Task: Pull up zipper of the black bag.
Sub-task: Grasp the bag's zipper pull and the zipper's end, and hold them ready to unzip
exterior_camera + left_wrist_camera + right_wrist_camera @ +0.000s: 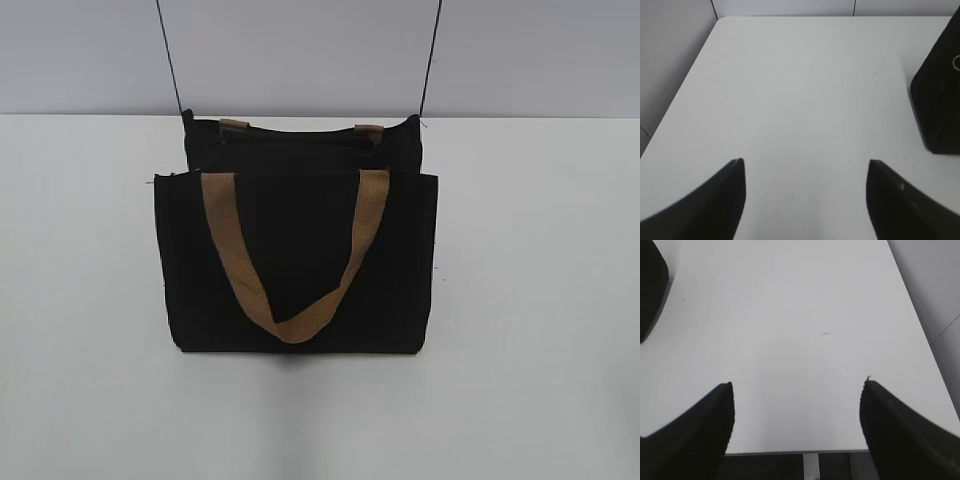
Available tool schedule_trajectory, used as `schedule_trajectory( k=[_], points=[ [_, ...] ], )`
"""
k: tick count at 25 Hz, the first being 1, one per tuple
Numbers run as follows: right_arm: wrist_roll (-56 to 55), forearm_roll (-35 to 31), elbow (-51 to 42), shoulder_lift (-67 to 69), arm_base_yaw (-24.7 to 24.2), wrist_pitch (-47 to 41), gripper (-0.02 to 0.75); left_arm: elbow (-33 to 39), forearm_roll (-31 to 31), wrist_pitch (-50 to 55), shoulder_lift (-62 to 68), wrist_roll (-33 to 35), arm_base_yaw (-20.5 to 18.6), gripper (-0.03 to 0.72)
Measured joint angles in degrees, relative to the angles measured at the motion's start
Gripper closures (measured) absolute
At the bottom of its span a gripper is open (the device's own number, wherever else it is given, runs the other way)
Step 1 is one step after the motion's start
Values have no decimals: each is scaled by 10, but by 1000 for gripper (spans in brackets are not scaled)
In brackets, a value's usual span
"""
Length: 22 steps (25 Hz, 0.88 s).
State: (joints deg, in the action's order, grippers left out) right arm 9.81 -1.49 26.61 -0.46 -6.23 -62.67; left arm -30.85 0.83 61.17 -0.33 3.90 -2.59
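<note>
The black bag stands upright in the middle of the white table in the exterior view, with a tan handle hanging down its front. Its top edge is dark; the zipper and its pull tab cannot be made out. A corner of the bag shows at the right of the left wrist view and at the top left of the right wrist view. My left gripper is open and empty over bare table, left of the bag. My right gripper is open and empty, right of the bag.
The white table extends on both sides of the bag. Its front edge lies just below the right gripper. A wall rises behind the table, with two thin dark lines running up it. Neither arm shows in the exterior view.
</note>
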Motion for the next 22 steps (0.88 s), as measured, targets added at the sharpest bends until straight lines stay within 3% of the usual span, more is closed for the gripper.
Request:
schedule_trajectory(
  k=[22],
  points=[
    [0,0,0,0,0,0,144,0,0,0,0,0,0,126]
  ],
)
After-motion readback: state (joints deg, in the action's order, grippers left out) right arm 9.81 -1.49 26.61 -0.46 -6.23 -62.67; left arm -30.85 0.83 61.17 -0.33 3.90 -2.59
